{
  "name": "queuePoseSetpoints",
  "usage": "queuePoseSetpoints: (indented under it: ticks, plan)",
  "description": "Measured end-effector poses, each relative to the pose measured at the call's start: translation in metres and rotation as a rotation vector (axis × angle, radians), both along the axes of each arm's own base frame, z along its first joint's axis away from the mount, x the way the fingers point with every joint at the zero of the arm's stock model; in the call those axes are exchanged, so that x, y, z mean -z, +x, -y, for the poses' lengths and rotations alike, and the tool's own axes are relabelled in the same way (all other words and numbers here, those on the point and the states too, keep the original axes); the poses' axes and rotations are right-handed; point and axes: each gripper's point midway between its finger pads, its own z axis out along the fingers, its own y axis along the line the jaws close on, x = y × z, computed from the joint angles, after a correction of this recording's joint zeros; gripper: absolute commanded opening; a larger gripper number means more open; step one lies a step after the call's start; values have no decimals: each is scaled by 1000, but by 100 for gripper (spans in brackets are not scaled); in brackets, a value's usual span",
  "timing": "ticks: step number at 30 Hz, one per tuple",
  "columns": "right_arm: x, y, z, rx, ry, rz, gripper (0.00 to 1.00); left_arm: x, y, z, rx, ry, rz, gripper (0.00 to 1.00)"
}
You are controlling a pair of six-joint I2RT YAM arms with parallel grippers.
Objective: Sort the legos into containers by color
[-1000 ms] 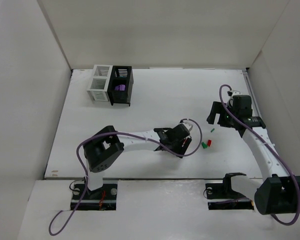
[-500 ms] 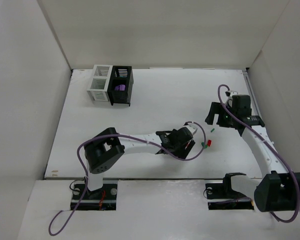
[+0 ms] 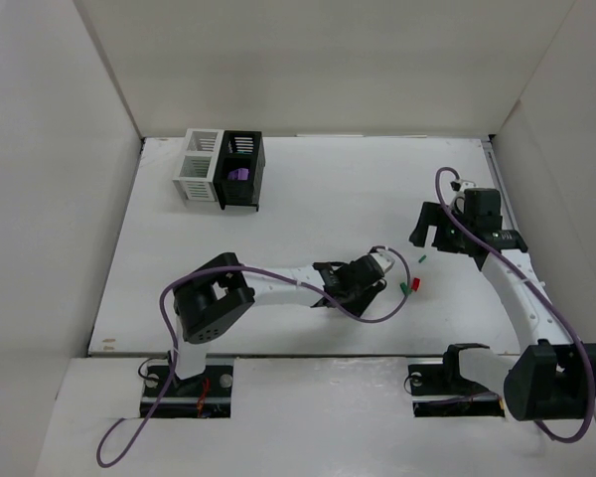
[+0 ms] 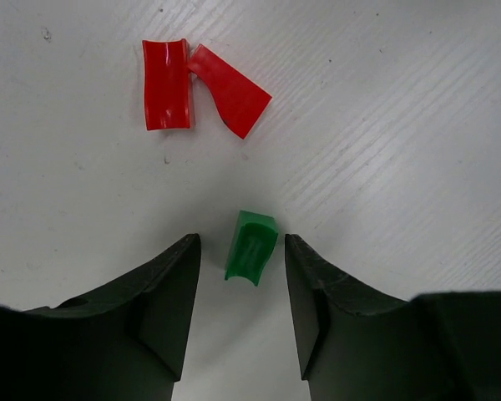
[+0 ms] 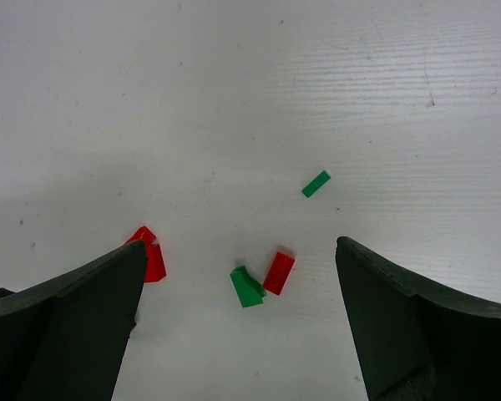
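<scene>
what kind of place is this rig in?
Likely a lab tabletop test cell: plain white panels box in a white table with slatted containers and a few legos on it.

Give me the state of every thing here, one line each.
green lego: lying loose, ungripped
left hand: open, fingers either side of green lego
right hand: open, empty
red legos: lying loose, touching each other
black container: upright, purple lego inside
white container: upright, joined to black container
</scene>
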Motion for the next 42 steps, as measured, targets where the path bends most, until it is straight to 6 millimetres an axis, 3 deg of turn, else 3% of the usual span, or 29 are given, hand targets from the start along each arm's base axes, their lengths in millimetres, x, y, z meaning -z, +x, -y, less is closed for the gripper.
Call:
queuePoseSetpoints:
  ticks: [9,17,21,23,26,29,31,35,37,40,42]
  plan:
    - [2,-1,2,8,1,-6,99,0,0,1,15,1,4,19]
    - [4,-3,4,14,2,-9,99,-1,6,-4,-17,17,28,13]
    - [-2,-4,4,10,-2,16,99,-15,27,-21,-105,29,70,10]
    - [-7,-3,5,7,-5,37,99,-34,54,-36,-193,-11,79,10]
    - [-11,0,5,4,-8,61,99,-76,125,-82,-407,-129,111,7]
    - [-15,5,5,3,-7,83,99,-127,201,-161,-667,-248,202,10]
    - [-16,8,4,1,-5,96,99,-160,238,-218,-815,-303,278,11]
    - [-13,15,3,1,0,99,99,-215,280,-300,-994,-365,407,12]
    - [-10,19,3,2,2,92,99,-234,297,-333,-1055,-384,452,12]
    - [-7,24,4,5,2,83,99,-243,320,-378,-1143,-382,487,12]
    - [-7,28,5,10,-3,79,99,-233,332,-398,-1185,-360,483,13]
